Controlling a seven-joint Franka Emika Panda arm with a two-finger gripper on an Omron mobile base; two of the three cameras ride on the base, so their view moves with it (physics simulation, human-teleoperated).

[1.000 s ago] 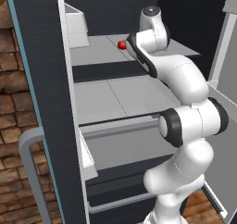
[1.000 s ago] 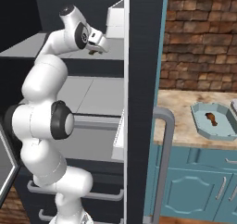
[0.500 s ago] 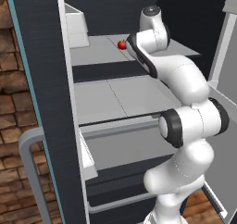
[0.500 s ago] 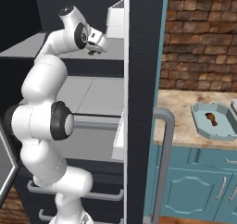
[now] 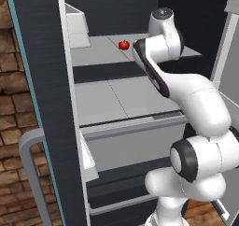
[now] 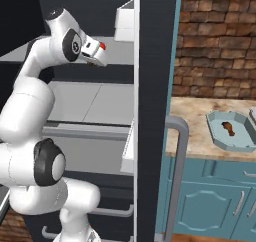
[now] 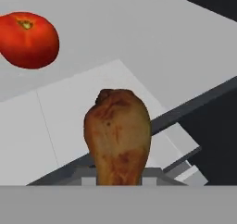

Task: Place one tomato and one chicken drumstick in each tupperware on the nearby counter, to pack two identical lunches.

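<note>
Gripper [image 7: 121, 179] clamps drumstick [image 7: 118, 135] low over the fridge shelf's [image 7: 139, 47] front edge; risk: slipping out, or knocking tomato [image 7: 28, 39].

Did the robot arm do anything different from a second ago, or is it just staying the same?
The arm moved noticeably. The gripper stays up at the fridge's top shelf, still clamped on the chicken drumstick. The tomato sits in the same spot on that shelf. The tupperware on the counter still holds one drumstick.
</note>
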